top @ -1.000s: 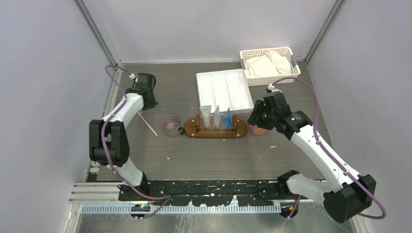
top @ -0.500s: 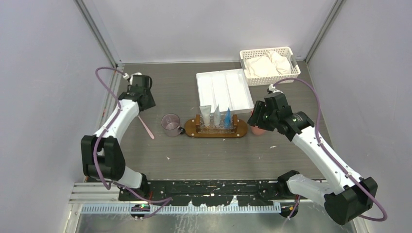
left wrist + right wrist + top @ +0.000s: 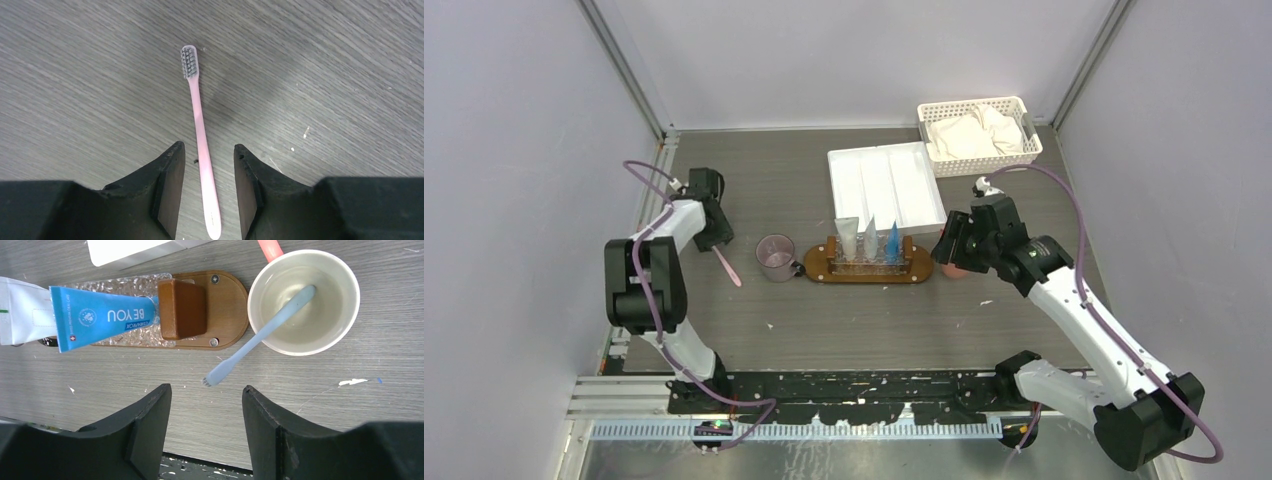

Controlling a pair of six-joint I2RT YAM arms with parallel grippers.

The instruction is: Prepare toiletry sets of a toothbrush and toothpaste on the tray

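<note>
A pink toothbrush [image 3: 197,110] lies flat on the table, bristles up and pointing away; in the top view the toothbrush [image 3: 727,266] is left of the purple cup. My left gripper [image 3: 208,146] is open and straddles its handle end without touching it. The brown oval tray [image 3: 919,268] holds three upright toothpaste tubes: white [image 3: 847,238], grey [image 3: 871,240] and blue [image 3: 892,243]. My right gripper [image 3: 206,388] is open and empty above the tray's right end [image 3: 227,295]. Just ahead of its fingertips is the head of a light blue toothbrush [image 3: 260,335], which leans out of a cup [image 3: 354,287].
A translucent purple cup [image 3: 776,257] stands at the tray's left end. The white divided tray [image 3: 886,185] lies behind it, and the white lattice basket [image 3: 979,135] with cloth sits at the back right. My left gripper [image 3: 714,238] is near the table's left edge.
My left gripper has opened, come down and drawn back toward me, ending over the pink toothbrush's handle end. My right gripper's jaws have spread wider.
</note>
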